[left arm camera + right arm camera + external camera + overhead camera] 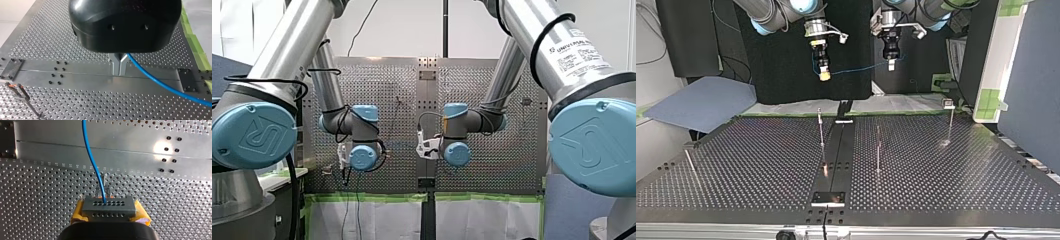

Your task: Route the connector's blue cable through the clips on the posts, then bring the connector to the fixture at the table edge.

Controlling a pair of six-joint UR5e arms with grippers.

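In the top view both grippers hang high above the far edge of the perforated table. My right gripper, at that view's left, is shut on the connector. The right wrist view shows its yellow pads clamping the grey connector, with the blue cable rising out of it. The blue cable spans across to my left gripper, whose metal fingers are shut on the blue cable. Three thin posts stand on the table below, with no cable in them.
A dark fixture plate lies at the near table edge in the top view, on the central rail. A slanted rod sits at that view's left. A clip post with orange tips stands below my left gripper.
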